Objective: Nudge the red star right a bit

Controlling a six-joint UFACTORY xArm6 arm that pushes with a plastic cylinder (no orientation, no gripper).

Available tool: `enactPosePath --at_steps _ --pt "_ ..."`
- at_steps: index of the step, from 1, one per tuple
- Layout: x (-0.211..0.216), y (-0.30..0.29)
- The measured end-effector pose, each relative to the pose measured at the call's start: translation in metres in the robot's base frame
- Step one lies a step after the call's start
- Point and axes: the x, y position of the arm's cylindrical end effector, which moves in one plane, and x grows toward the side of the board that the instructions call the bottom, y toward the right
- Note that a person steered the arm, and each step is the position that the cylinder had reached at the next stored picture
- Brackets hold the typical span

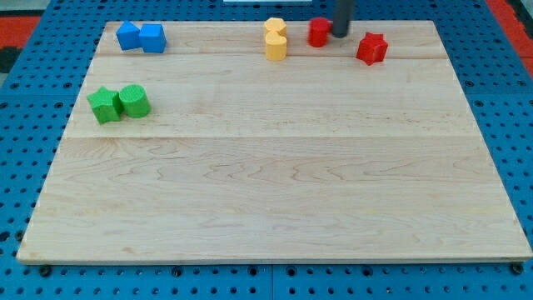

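The red star [372,48] lies on the wooden board [275,167] near the view's top, right of centre. My tip [341,34] is at the lower end of the dark rod, just left of and slightly above the star, with a small gap between them. A red cylinder [319,32] stands right beside the tip on its left, touching or nearly touching it.
Two yellow blocks [276,37] stand one just behind the other, left of the red cylinder. Two blue blocks [141,37] sit at the top left. A green star [104,105] and a green cylinder [134,101] sit at the left. Blue pegboard surrounds the board.
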Motion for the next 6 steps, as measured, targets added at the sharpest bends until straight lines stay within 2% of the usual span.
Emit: enactPosePath --at_steps 1,2,4,5,6 --pt "0.001 -0.037" --pt "0.001 -0.028" --pt "0.009 0.111" --pt "0.028 0.169" --pt "0.054 0.164"
